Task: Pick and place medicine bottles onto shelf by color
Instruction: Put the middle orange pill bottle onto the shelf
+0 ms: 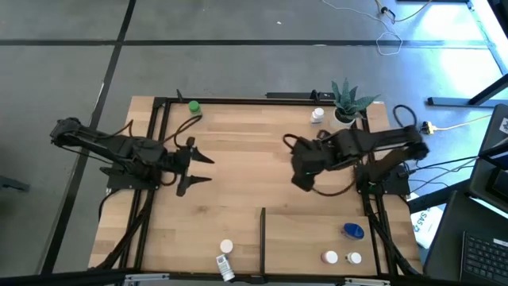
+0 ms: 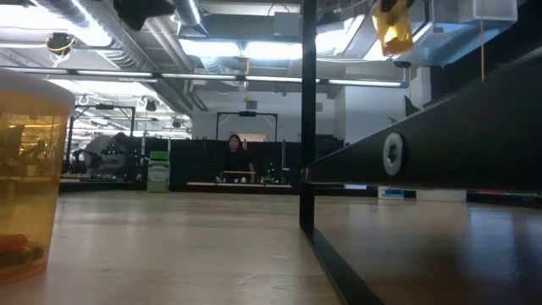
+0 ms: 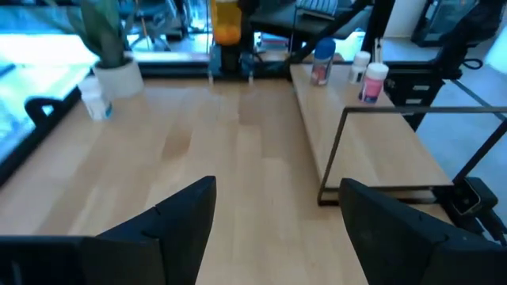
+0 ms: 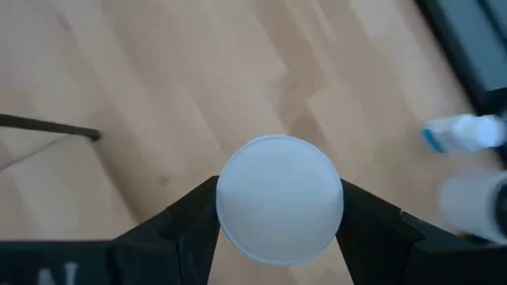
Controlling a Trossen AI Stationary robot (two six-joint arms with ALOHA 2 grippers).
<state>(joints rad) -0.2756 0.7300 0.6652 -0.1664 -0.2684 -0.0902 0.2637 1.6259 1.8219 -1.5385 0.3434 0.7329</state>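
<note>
One white-capped bottle [image 4: 279,198] sits clamped in the right gripper [image 4: 279,207], carried above mid-table for sorting; the left gripper [image 3: 273,214] waits, fingers spread.

The white cap [image 4: 279,198] between the right gripper's [image 4: 279,218] fingers hides the bottle's body below it. Beyond that gripper, a blurred bottle and the white plant pot meet the picture's edge, one cut off.
</note>
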